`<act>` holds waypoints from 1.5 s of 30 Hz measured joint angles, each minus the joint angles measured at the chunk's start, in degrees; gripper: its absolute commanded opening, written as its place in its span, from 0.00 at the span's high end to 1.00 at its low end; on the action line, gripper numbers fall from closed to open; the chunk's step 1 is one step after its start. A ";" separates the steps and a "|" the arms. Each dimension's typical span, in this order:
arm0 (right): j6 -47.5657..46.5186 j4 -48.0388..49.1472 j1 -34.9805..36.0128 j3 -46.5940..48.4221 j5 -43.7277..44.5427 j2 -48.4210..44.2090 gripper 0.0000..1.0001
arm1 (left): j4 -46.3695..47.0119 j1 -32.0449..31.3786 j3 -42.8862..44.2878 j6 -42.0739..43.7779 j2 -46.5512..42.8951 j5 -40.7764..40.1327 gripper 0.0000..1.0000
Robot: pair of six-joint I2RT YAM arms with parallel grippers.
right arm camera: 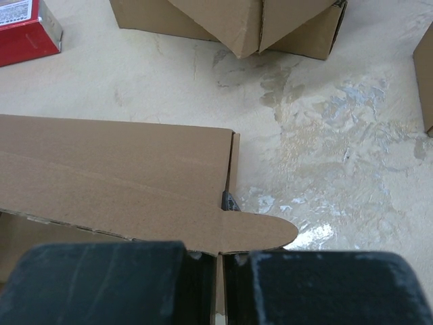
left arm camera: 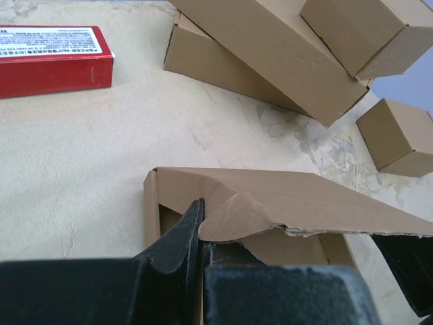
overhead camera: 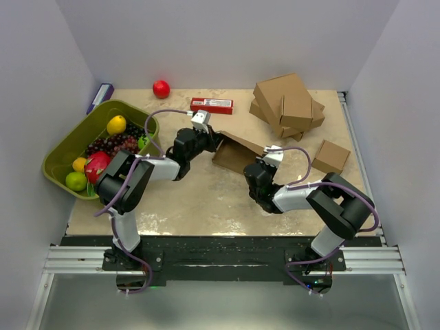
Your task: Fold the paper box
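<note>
The paper box (overhead camera: pixel 237 152) is half-folded, its lid not yet tucked. The left gripper (overhead camera: pixel 214 141) and right gripper (overhead camera: pixel 263 167) have their jaws clamped on its lid edge.

I see that the paper box (left arm camera: pixel 291 193) is brown cardboard. It is dull and a bit fuzzy, with a ragged torn edge along one flap. The pile of boxes (left arm camera: pixel 270 47) and the small box (left arm camera: pixel 399 135) are the same dull cardboard, with smooth faces. The table (right arm camera: pixel 325 135) looks like pale stone, mostly dull, with shiny patches that catch the light. The red carton (left arm camera: pixel 47 64) is smooth and a little glossy. My left gripper (left arm camera: pixel 201 237) and right gripper (right arm camera: pixel 220 261) look like dull black plastic with pale scuffs. The green basket (overhead camera: pixel 65 144) looks like smooth plastic.
</note>
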 measured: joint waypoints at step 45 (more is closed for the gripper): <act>0.28 0.15 -0.52 -0.02 0.87 0.22 1.00 | -5.16 -0.13 1.68 -11.23 0.00 -1.66 1.00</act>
